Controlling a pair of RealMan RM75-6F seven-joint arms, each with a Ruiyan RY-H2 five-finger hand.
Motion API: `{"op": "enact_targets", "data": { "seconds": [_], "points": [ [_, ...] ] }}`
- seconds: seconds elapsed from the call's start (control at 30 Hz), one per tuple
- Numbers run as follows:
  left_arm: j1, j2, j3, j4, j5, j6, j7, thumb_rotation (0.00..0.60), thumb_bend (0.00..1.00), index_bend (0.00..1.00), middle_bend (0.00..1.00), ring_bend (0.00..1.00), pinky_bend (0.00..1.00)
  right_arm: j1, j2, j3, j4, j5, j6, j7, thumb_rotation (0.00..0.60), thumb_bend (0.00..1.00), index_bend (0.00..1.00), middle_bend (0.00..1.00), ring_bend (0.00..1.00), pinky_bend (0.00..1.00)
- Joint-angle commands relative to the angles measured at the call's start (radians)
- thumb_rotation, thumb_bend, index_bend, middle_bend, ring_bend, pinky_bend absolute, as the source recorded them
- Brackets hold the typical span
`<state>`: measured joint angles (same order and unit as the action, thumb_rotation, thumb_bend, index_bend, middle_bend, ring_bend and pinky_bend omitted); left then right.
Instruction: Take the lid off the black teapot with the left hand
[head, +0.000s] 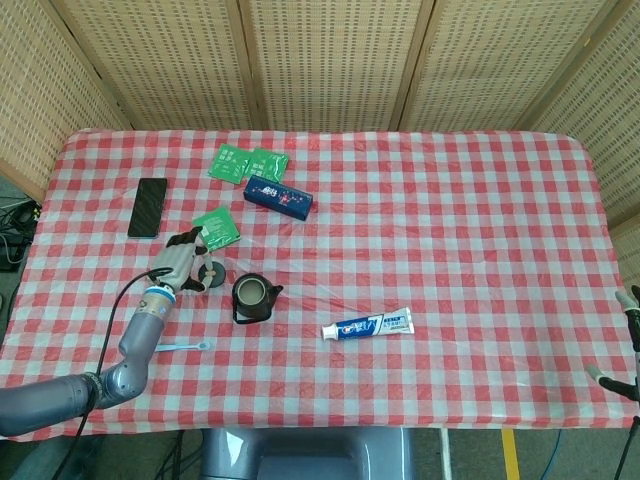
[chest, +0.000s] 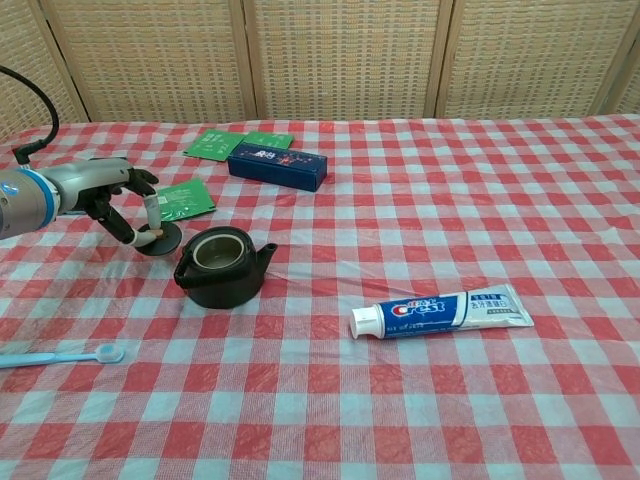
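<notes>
The black teapot (head: 253, 297) (chest: 220, 266) stands without its lid on the checked cloth, and its pale inside shows. My left hand (head: 180, 262) (chest: 118, 198) is to the left of the pot and pinches the knob of the flat black lid (head: 208, 275) (chest: 159, 240). The lid is low, at or just above the cloth, apart from the pot. Only spread fingertips of my right hand (head: 622, 335) show at the right edge of the head view, with nothing between them.
A blue toothbrush (chest: 62, 355) lies near the front left. A toothpaste tube (chest: 440, 310) lies right of the pot. Behind the pot are a dark blue box (chest: 277, 166), green packets (chest: 183, 199) (head: 247, 163) and a black phone (head: 149, 207).
</notes>
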<state>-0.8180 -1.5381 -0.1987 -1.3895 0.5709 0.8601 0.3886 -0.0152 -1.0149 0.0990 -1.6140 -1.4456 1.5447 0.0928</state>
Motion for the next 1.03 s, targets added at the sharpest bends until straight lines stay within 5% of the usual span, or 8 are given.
{"op": "enact_targets", "data": {
  "seconds": [0.03,0.1,0.3,0.5,0.77,1.03],
  "points": [
    [0.001,-0.006,0.001,0.007,0.011,-0.009,-0.011,0.6,0.08,0.1,0.0,0.0,0.0,0.001,-0.001,0.001,0.002,0.003,-0.002,-0.002,0.6,0.0,0.08,0.0,0.0,0.0],
    [0.005,-0.002,0.0,0.001,0.037,-0.004,-0.023,0.6,0.01,0.0,0.0,0.0,0.0,0.002,-0.002,0.002,0.003,0.005,-0.004,-0.003,0.6,0.0,0.08,0.0,0.0,0.0],
    [0.046,0.061,-0.02,-0.099,0.172,0.067,-0.096,0.6,0.0,0.0,0.0,0.0,0.0,0.003,-0.003,0.0,0.001,0.001,-0.004,-0.007,0.6,0.0,0.08,0.0,0.0,0.0],
    [0.148,0.178,0.001,-0.248,0.395,0.245,-0.169,0.6,0.0,0.0,0.0,0.0,0.0,0.0,0.0,-0.005,-0.006,-0.016,0.006,-0.003,0.6,0.0,0.08,0.0,0.0,0.0],
    [0.369,0.285,0.177,-0.274,0.7,0.56,-0.192,0.6,0.0,0.0,0.0,0.0,0.0,-0.007,0.01,-0.011,-0.014,-0.038,0.025,0.018,0.6,0.0,0.08,0.0,0.0,0.0],
    [0.538,0.344,0.296,-0.289,0.78,0.695,-0.226,0.6,0.0,0.0,0.0,0.0,0.0,-0.01,0.017,-0.015,-0.008,-0.045,0.026,0.048,0.6,0.0,0.08,0.0,0.0,0.0]
  ]
}}
